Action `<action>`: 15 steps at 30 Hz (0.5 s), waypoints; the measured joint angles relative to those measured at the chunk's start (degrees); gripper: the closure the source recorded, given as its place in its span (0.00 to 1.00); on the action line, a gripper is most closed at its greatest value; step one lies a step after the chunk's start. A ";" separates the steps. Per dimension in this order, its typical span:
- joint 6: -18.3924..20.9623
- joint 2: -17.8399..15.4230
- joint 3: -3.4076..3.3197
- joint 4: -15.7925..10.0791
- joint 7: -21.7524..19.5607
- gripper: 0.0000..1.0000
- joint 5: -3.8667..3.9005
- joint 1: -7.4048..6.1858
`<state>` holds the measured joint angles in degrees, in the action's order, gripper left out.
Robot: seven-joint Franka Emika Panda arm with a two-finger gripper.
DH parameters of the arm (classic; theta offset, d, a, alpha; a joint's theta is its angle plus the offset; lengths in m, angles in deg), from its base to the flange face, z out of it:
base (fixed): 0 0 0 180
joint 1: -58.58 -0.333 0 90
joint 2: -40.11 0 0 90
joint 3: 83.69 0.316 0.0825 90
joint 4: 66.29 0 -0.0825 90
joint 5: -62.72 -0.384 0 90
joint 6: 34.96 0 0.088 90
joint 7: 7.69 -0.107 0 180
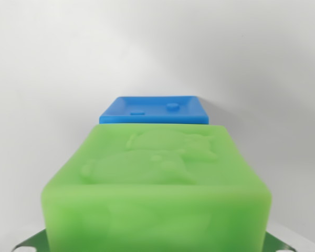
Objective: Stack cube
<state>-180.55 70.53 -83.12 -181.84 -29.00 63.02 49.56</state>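
Green cube (156,194): near, centre; embossed top, likely light, rigid, smooth plastic. Best gripped on opposite side faces. Blue cube (154,110): just beyond it. Gripper (157,245): barely visible; holding the green cube.

My wrist view is bright and evenly lit, the white background nearly washed out, greying toward the frame's corners. The green cube (156,189) fills the lower frame, slightly soft; the blue cube (154,109) behind is sharper. No harsh glare.
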 joint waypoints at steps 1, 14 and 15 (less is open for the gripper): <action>-0.19 0.17 0.00 0.02 0.00 1.00 0.00 0.00; -1.41 1.57 0.00 0.24 0.00 1.00 0.00 0.00; -1.45 1.63 0.00 0.25 0.00 1.00 0.00 0.00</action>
<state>-182.01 72.16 -83.12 -181.59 -28.99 63.02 49.56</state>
